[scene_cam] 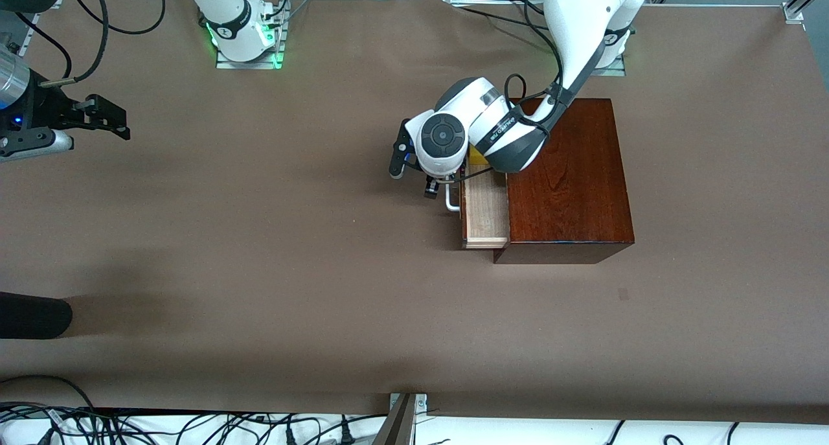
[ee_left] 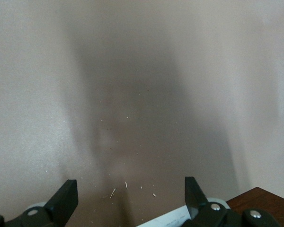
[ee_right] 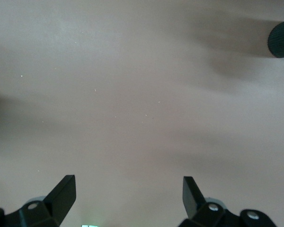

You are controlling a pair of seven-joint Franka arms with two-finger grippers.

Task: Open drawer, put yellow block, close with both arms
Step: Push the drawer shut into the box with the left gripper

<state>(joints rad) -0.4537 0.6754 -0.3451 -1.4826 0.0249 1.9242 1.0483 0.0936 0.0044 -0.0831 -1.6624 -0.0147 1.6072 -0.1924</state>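
The dark reddish-brown box (scene_cam: 570, 179) stands toward the left arm's end of the table. Its drawer (scene_cam: 486, 215) is pulled partly out, showing the pale tray and the white handle (scene_cam: 451, 200). A bit of the yellow block (scene_cam: 478, 155) shows in the tray's farther end, mostly hidden under the left arm's wrist. My left gripper (scene_cam: 440, 184) hangs open and empty just in front of the drawer, by the handle; in the left wrist view (ee_left: 128, 184) it is over bare table, with a box corner (ee_left: 260, 196) at the edge. My right gripper (scene_cam: 120, 122) waits open and empty at the right arm's end, and its wrist view (ee_right: 128, 179) shows only bare table below it.
A black rounded object (scene_cam: 32, 315) juts in at the right arm's end, nearer to the front camera; it also shows in the right wrist view (ee_right: 281, 38). Brown table cover (scene_cam: 291, 251) lies between the drawer and the right gripper. Cables run along the front edge.
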